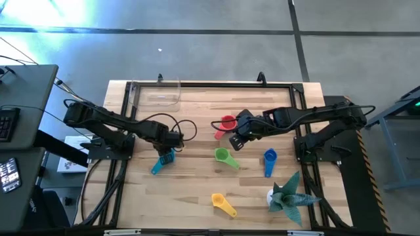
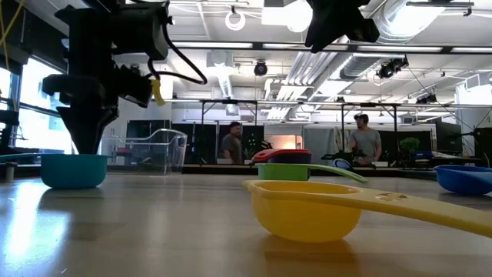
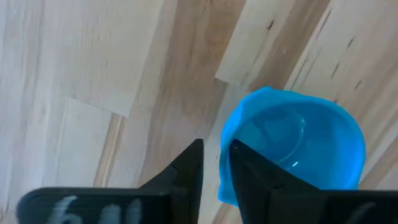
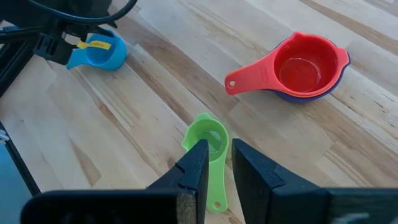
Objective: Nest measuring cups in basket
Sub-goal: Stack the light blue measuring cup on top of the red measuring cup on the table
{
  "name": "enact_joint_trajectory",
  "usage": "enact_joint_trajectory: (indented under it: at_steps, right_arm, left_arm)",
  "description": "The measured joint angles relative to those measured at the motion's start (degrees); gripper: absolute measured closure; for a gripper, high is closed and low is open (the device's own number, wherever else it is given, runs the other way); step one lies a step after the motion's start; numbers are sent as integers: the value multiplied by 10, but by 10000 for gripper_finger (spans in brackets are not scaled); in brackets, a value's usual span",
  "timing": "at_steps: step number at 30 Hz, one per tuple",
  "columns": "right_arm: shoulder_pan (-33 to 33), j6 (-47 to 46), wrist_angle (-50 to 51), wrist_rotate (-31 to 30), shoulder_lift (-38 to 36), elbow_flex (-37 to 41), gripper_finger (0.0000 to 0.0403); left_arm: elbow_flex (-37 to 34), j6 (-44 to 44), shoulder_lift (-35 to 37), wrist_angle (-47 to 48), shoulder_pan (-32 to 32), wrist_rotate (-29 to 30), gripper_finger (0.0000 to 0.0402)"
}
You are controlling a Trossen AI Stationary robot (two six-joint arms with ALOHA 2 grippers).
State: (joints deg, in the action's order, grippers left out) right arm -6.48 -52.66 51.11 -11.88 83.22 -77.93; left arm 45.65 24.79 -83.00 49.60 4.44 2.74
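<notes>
Yellow cup point(image 2: 307, 208) up front, untouched, then green cup point(image 1: 223, 155). Left gripper point(image 3: 214, 163), fingers narrowly parted astride the light blue cup point(image 3: 292, 146)'s rim, is still closing on it. Right gripper point(image 4: 214, 165), slightly open and empty, hovers above green. Next: lift toward the red cup. Nothing blocks the route.

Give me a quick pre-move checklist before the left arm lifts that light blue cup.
1. Left gripper on the light blue cup: ok, fingers straddle its rim, one inside and one outside.
2. Grip closed firmly: not yet; a narrow gap shows between the fingers.
3. Basket ready: ok, it stands at the table's far edge, nothing visible inside.
4. Right gripper out of the way: ok, hovering above the green cup, apart from the left arm.
5. Red cup nested: ok, it sits in a darker cup.
</notes>
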Motion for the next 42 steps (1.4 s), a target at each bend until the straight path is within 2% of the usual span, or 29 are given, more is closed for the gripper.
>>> enact_joint_trajectory:
  at_steps: [5, 15, 23, 30, 38, 42]
  right_arm:
    - [0, 0, 0, -2, 0, 0, 340]
    - [1, -29, 0, -24, 0, 0, 340]
    - [14, -63, 1, -95, 0, 0, 340]
    - [70, -57, -4, -141, -1, 0, 340]
    - [155, 10, -61, -150, -1, 0, 340]
    - [199, 49, -94, -131, -1, 0, 340]
  left_arm:
    - [0, -5, 0, -6, 0, -6, 392]
    - [29, 16, 0, -63, 0, -27, 397]
    - [109, -27, 0, -138, -30, -5, 399]
    - [181, -108, 0, -193, -92, -3, 400]
    - [218, -188, 0, -275, -170, -5, 400]
    - [220, -211, 0, -302, -200, -7, 400]
